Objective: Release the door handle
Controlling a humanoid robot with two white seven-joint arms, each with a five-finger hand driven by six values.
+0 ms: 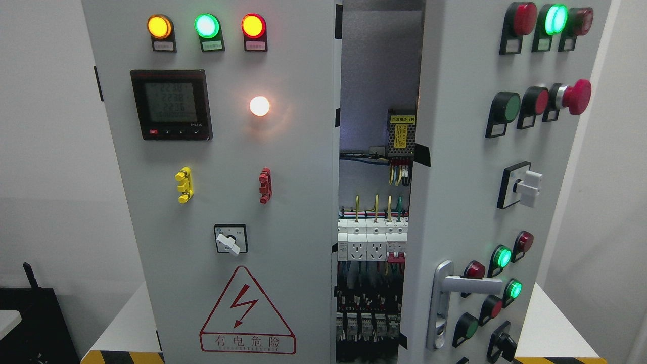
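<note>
Here, in the head view, no robot hand is visible at all, so I cannot tell if the fingers are apart or together, or which arm is nearer to the work. The door handle sits low on the right door of the electrical cabinet, near the door's free edge. Its silver lever lies about horizontal and points to the right, away from that edge, and its long backplate stands upright below it. Nothing touches the handle, so my judgement is that the release is already done, or nearly so.

The right door stands ajar and swings out toward the camera. Between it and the closed left door there is a tall gap, where wiring and a row of breakers show. Small red and green buttons sit just beside the lever's tip, so any hand moving there has little free room on that side. Below and in front of the handle the space looks open, above the white counter that carries the cabinet.
</note>
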